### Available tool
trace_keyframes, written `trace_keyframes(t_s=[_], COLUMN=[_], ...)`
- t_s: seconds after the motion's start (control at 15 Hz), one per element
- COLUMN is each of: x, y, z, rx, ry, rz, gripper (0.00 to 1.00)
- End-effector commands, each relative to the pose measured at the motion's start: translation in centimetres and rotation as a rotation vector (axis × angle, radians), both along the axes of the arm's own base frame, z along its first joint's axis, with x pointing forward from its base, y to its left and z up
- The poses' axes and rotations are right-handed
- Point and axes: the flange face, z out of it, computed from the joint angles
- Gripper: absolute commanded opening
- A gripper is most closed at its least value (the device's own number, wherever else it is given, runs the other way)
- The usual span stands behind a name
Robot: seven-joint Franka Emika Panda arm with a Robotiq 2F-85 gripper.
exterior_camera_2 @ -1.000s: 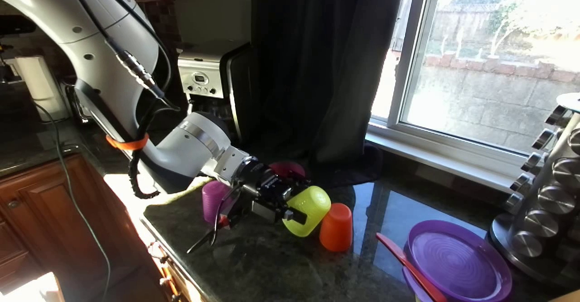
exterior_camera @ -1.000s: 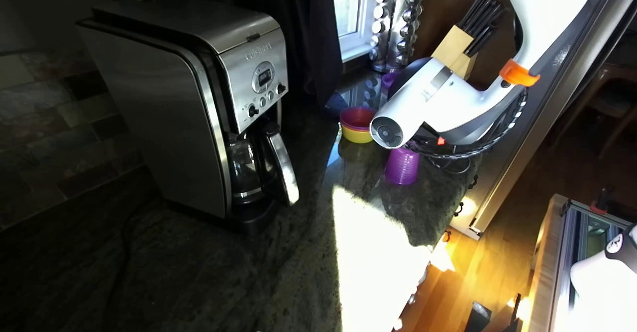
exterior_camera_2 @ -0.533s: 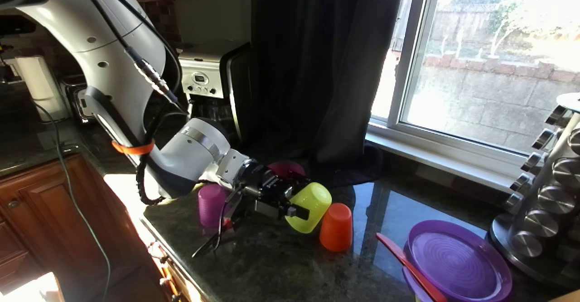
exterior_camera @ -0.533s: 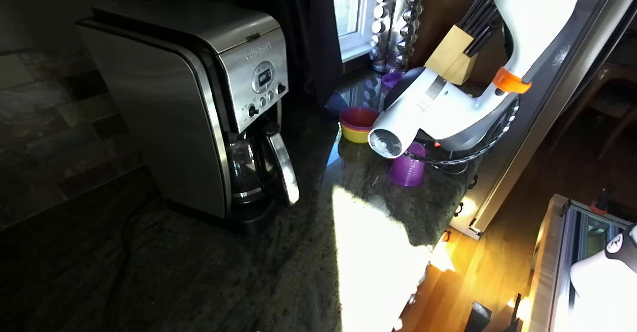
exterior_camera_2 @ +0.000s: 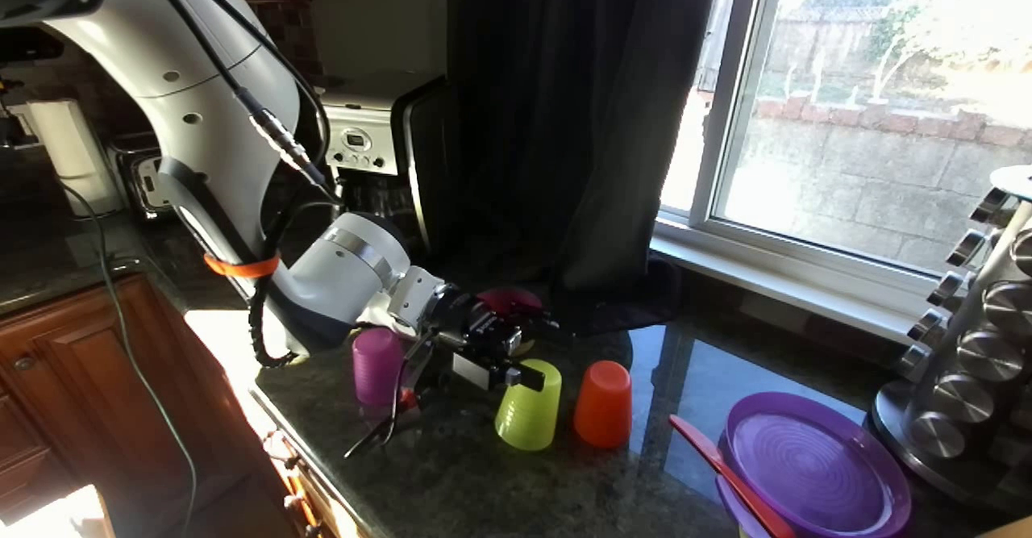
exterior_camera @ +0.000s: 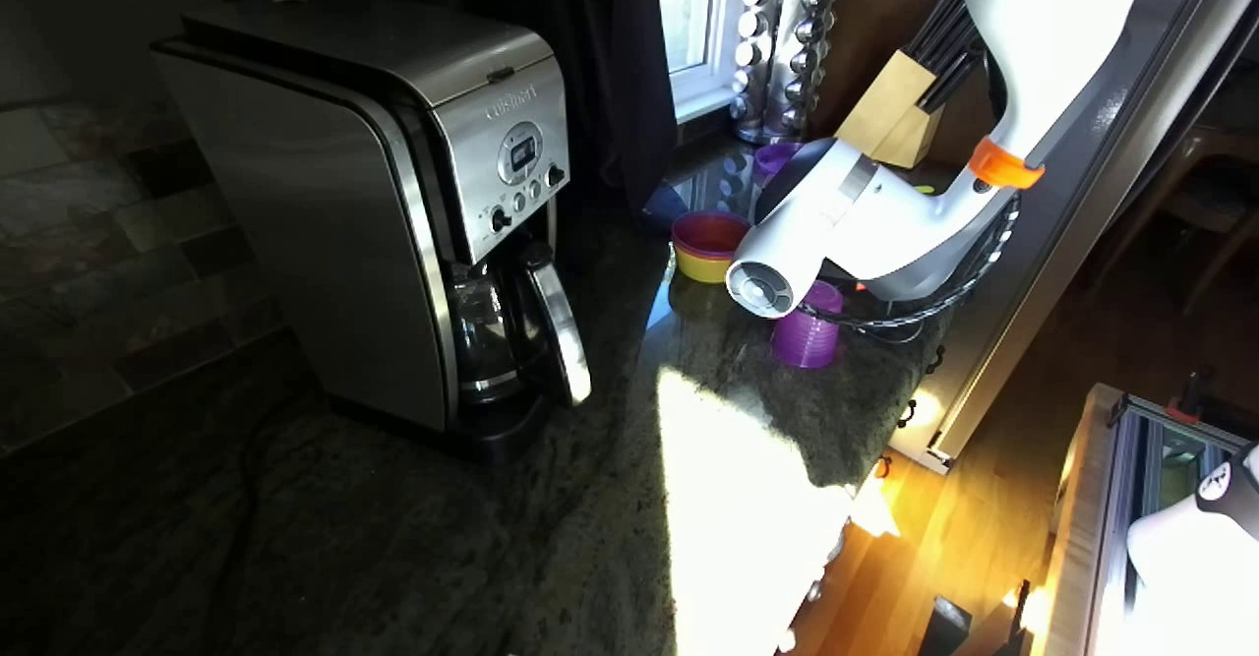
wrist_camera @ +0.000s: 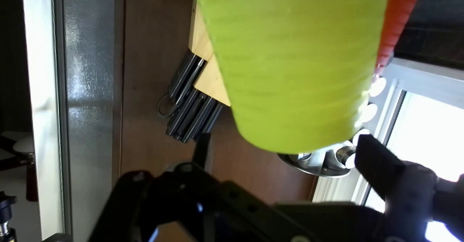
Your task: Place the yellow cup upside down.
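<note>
The yellow cup stands upside down on the dark counter, its wide rim down and narrow base up, in an exterior view. My gripper is open around the upper part of this cup, one finger showing on its near side. From the wrist, the yellow cup fills the upper middle, and the gripper has its two fingertips spread wide with visible gaps on both sides of the cup's base. In an exterior view the arm hides the gripper and the cup.
An orange cup stands just beside the yellow cup. A purple cup is near the wrist; stacked bowls sit behind. A purple plate with a red knife lies nearby. A spice rack and knife block stand farther off.
The gripper has opened and let go of the yellow cup, which was tilted between the fingers and has come down upright on its rim. The orange cup has shifted slightly away. The arm moved little.
</note>
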Motion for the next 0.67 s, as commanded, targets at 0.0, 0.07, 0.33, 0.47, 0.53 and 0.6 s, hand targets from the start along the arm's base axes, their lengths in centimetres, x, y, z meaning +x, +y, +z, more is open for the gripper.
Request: trace_keyframes(t_s=[0.0,0.07,0.33,0.47,0.53,0.6], x=[-0.1,-0.2,-0.7,-1.1,-1.2,-1.4], y=[0.4,0.5,0.4,0.1,0.0,-0.1], z=[0.8,1.4,4.1,5.8,6.4,7.2], rx=[-0.02,-0.014,0.019,0.056,0.07,0.088], ry=[-0.031,-0.039,-0.064,-0.038,-0.032,-0.021], rz=[0.025,0.028,0.023,0.021,0.021,0.029], gripper=[1.0,1.0,1.0,1.0,1.0,1.0])
